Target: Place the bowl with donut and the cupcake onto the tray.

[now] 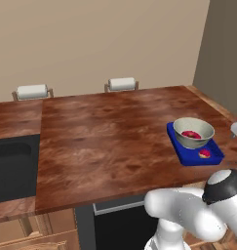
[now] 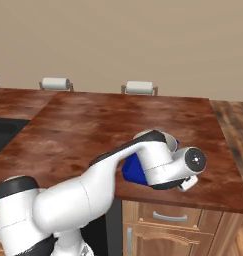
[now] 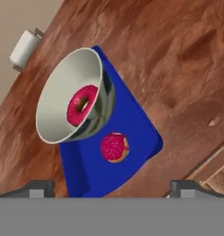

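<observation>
From my right base feed, arm hid most of the tray (image 2: 134, 170); bowl was partly covered and cupcake fully covered.

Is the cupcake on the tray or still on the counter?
On the tray. The cupcake sits on the blue tray, beside the bowl.
</observation>
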Tool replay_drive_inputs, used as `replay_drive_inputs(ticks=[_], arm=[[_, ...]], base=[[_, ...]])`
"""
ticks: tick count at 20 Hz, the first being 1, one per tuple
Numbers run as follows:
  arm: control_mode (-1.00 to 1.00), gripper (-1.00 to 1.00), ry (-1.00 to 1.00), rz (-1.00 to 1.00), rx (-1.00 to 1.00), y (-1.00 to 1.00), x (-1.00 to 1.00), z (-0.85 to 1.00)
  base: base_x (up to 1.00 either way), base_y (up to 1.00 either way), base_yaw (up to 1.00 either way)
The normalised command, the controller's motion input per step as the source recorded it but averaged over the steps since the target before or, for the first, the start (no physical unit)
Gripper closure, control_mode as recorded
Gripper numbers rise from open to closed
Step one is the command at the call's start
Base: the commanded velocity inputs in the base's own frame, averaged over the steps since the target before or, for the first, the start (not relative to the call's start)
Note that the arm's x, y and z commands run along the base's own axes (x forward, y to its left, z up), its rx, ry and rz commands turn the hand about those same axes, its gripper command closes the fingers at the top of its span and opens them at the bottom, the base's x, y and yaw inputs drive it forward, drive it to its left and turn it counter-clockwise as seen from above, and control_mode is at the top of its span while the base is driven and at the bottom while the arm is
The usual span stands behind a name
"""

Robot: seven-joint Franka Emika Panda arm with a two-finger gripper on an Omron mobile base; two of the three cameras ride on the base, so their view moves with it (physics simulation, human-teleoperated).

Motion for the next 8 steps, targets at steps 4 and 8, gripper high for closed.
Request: replay_drive_inputs(ticks=[4,8], arm=[[-1.00,-1.00,0.00,0.00,-0.03,0.04,0.01,0.00],[-1.00,-1.00,-0.08,0.00,0.07,-0.04,-0.26,0.05]], base=[[0.00,0.00,0.00],[0.00,0.00,0.00]])
